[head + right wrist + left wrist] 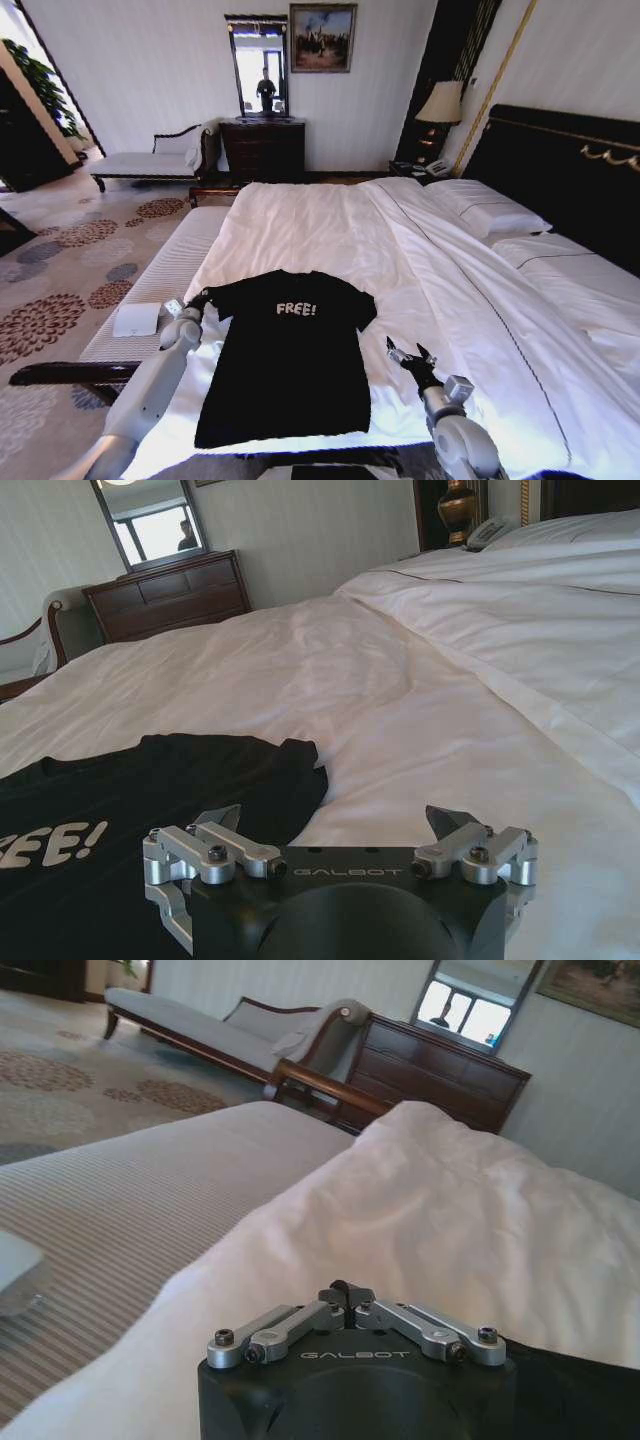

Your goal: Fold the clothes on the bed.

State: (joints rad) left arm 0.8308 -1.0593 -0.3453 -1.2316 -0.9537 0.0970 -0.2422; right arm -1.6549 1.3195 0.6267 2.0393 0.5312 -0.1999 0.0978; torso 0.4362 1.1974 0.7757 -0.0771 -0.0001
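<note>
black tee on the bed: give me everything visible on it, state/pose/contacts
The black T-shirt lies flat and unfolded, front up, on the bed, near the foot edge. Short sleeves spread to both sides, collar toward the far end, white "FREE!" lettering across the chest. Fabric looks like soft matte cotton, mostly smooth. The left gripper, shut, sits at its left sleeve; actual contact is unclear. The right gripper, open, hovers over white sheet beside the right sleeve, apart from it.

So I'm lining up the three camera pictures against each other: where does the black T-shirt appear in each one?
Head view: the black T-shirt lies flat on the bed, low in the middle, between the left gripper and right gripper.
Left wrist view: a dark strip of T-shirt beside the shut gripper.
Right wrist view: T-shirt just beyond the open gripper.
Shared landmark: the dark dresser.
</note>
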